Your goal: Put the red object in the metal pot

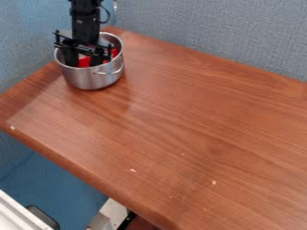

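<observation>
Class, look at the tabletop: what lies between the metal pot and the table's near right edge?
Nothing: in the camera view, only bare wood of the table stretches from the metal pot to that edge.

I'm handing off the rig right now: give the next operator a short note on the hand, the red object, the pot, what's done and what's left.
Hand: pointing straight down inside the metal pot, at the table's far left corner. Whether its fingers are open or closed is not clear from this view.
Red object: inside the pot, red showing around the fingers; I cannot tell if it is gripped or released.
Done: object is within the pot's rim.
Left: confirm release, then lift the hand clear of the pot.
</observation>
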`<state>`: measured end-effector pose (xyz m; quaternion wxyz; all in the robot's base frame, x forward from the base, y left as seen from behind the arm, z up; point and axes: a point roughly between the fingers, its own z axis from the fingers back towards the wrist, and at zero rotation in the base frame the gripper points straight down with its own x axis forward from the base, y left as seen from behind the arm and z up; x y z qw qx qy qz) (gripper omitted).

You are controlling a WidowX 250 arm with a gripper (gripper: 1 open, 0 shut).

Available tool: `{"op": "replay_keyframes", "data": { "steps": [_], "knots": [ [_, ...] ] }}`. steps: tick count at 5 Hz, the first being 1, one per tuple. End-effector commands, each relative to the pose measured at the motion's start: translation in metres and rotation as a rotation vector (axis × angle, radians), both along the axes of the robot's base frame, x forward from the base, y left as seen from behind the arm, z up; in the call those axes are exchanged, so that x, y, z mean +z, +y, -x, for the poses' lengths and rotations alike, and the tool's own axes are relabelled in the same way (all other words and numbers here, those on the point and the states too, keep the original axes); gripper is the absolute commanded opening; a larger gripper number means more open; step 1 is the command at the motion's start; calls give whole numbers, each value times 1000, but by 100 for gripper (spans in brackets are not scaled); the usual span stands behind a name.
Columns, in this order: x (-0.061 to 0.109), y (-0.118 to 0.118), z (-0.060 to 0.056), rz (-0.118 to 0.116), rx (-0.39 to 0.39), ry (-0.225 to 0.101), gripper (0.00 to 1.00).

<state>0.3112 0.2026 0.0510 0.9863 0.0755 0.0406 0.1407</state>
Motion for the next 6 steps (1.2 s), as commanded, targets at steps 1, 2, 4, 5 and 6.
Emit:
{"op": "replay_keyframes", "data": {
  "steps": [1, 2, 4, 5, 6],
  "knots": [
    [33, 4, 0, -27, -38, -69, 0],
    [41, 2, 1, -34, -86, -78, 100],
    [42, 25, -10, -31, -163, -114, 0],
    [42, 35, -16, -22, -186, -123, 100],
    [40, 44, -21, -13, -207, -129, 100]
  ]
}}
